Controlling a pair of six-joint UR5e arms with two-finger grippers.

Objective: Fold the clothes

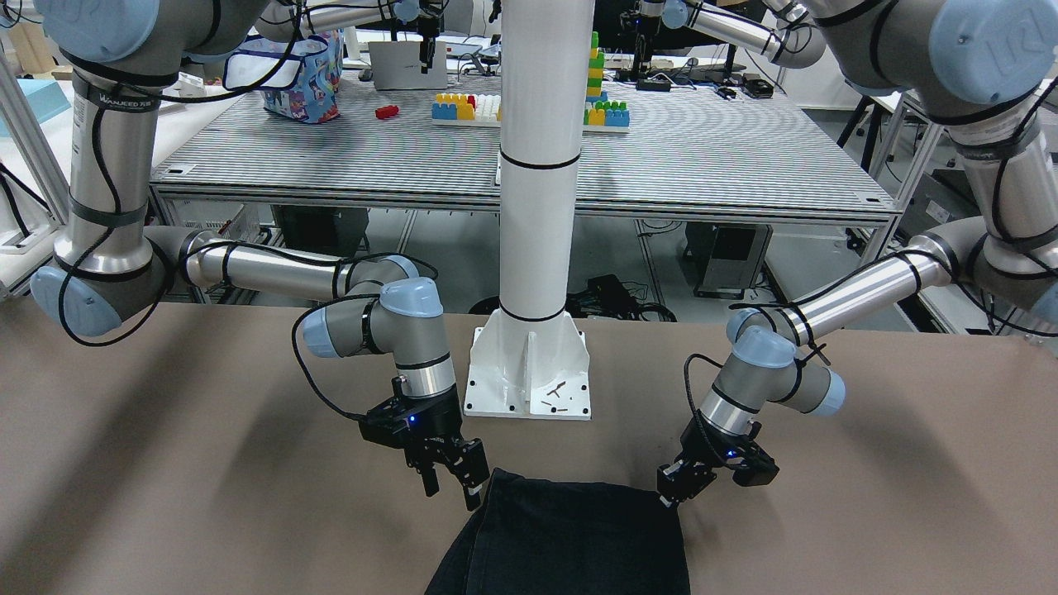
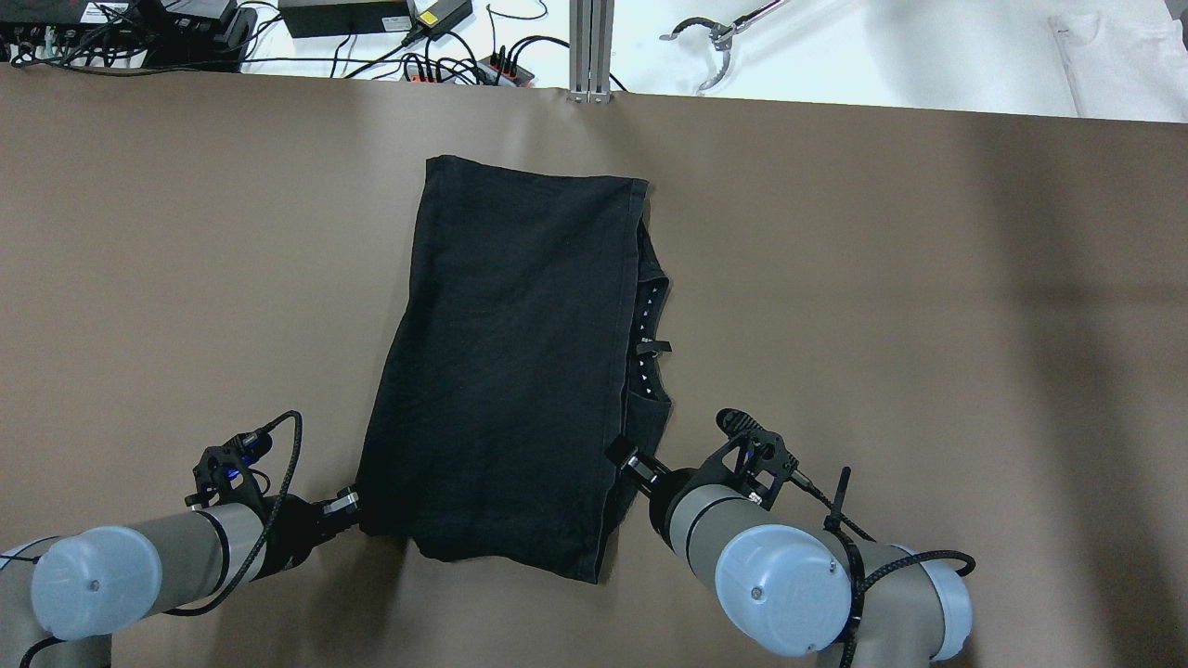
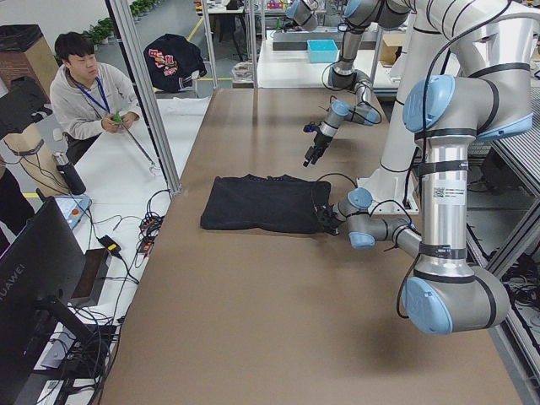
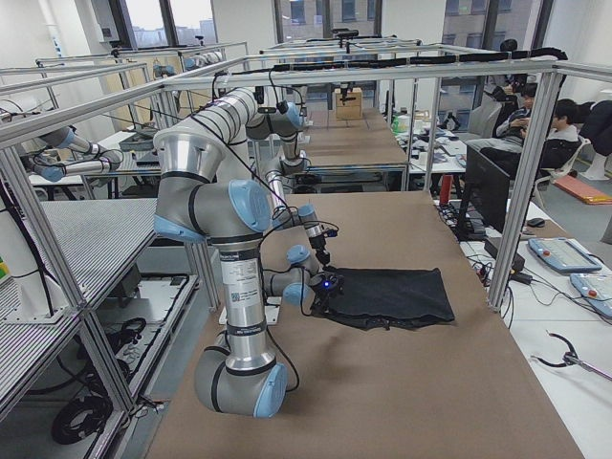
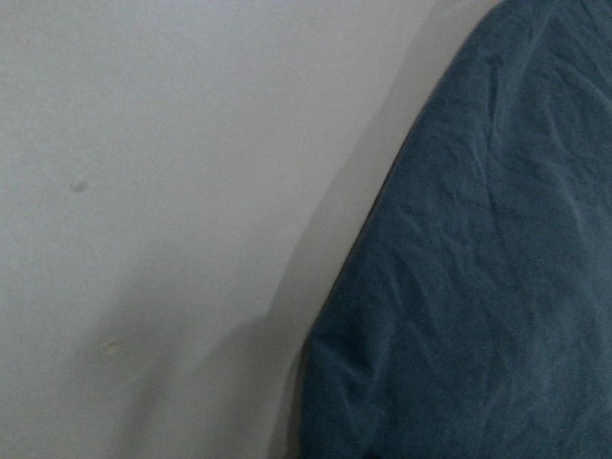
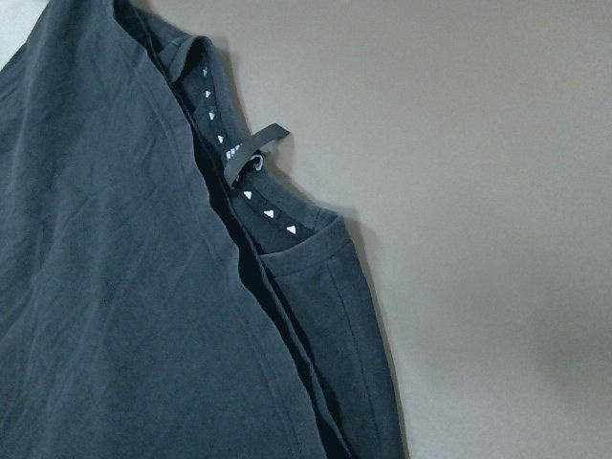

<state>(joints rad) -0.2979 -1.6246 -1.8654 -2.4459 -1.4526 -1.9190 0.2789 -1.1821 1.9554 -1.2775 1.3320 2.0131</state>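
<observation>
Jaws: right gripper (image 1: 452, 493) spread wide; left gripper (image 1: 669, 495) — nearly shut.
Shirt (image 2: 510, 371): a loose pinch may drop its corner — crooked fold.

The soft folded black cotton garment (image 2: 510, 371) is plain, with no print on its upper layer; close under the left gripper (image 1: 671, 489) it reads more slate blue. Just ahead of the right gripper (image 1: 453, 487), the dark inner neck tape (image 6: 239, 186) carries a row of small white triangles, beside a dark grey hanging loop (image 6: 256, 143). The flat matte table top (image 2: 928, 325) beneath both is an even brown. Each gripper is black with a small blue light, on silver-grey arm tubes (image 1: 273, 273) with pale blue joint caps (image 1: 409, 297).
</observation>
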